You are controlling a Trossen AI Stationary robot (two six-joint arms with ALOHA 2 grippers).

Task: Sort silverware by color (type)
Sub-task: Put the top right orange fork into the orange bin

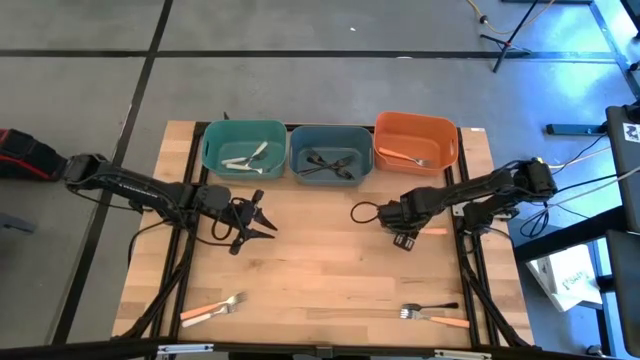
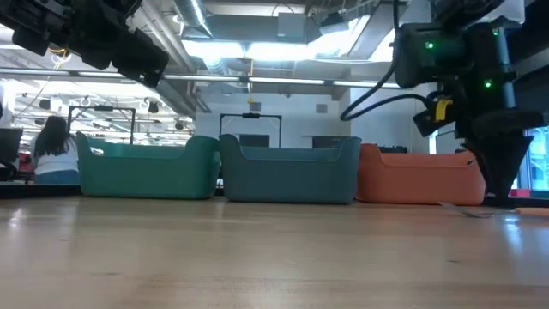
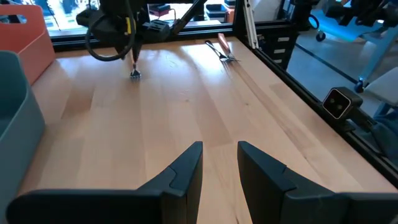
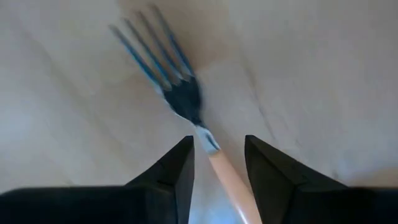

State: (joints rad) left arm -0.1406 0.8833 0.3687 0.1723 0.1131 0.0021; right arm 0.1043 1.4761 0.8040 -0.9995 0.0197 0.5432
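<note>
Right gripper [image 4: 217, 165] part open around an orange-handled fork [image 4: 186, 102] lying flat on the table [image 1: 320, 250] below the orange bin [image 1: 416, 140]. Left gripper [image 1: 262, 220] hangs with fingers apart, holding nothing. More forks lie in the bins and near the table's front edge.

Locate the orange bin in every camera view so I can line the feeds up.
High view: orange bin, right end of the three-bin row.
Low view: rightmost bin, in the picture's right half.
Left wrist view: only one end of it shows, cut off by the frame.
Right wrist view: not in it.
Shared landmark: the blue-grey bin right beside it, visible in the same three views.
</note>
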